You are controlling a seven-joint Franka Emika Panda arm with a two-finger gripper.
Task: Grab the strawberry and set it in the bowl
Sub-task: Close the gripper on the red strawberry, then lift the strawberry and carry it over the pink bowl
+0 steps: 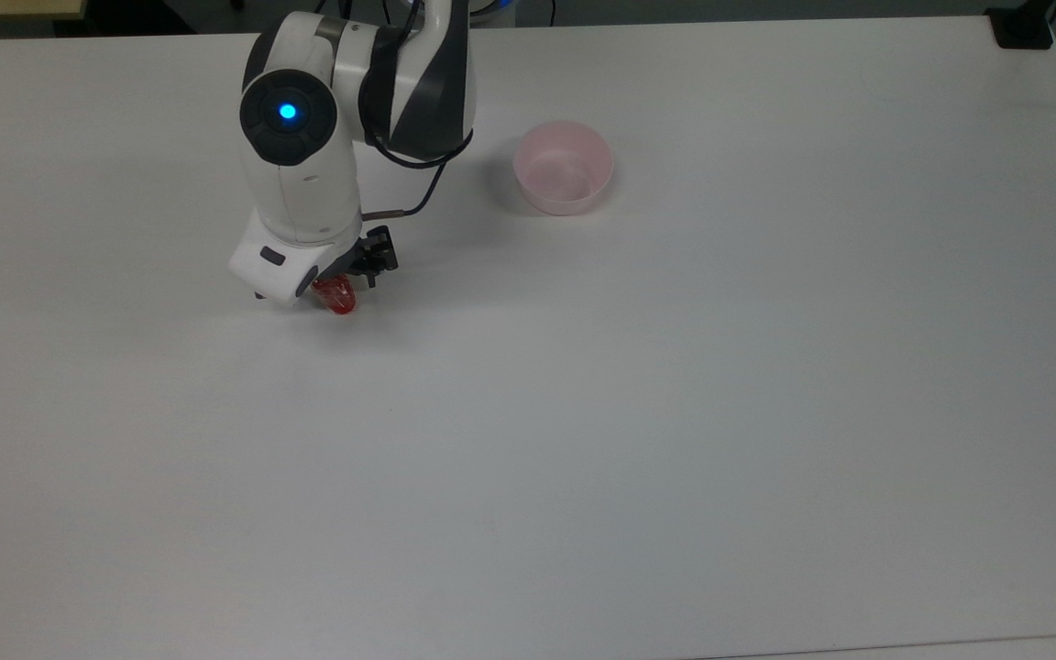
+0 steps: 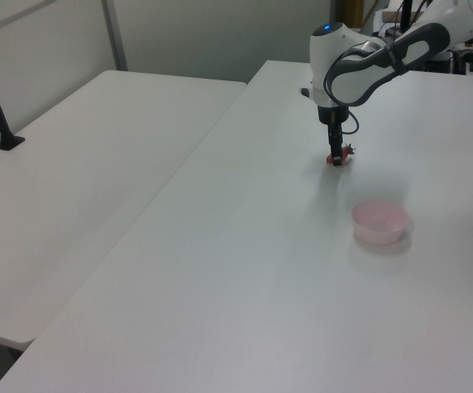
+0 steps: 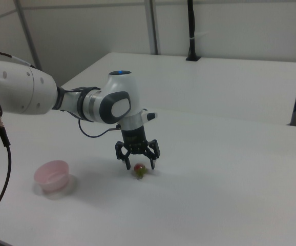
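hand (image 3: 139, 166): held spread, lowered astride the strawberry (image 3: 139, 170), one finger seen on each side, nothing gripped | strawberry: laid on the white worktop (image 1: 675, 412), partly covered by the hand in the top view | bowl (image 1: 563, 168): stood upright on the worktop, well apart toward the top view's right

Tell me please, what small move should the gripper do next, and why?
Probably close the fingers. The gripper is open and down at the table, its fingers on either side of the strawberry, which lies unlifted; the bowl holds nothing.
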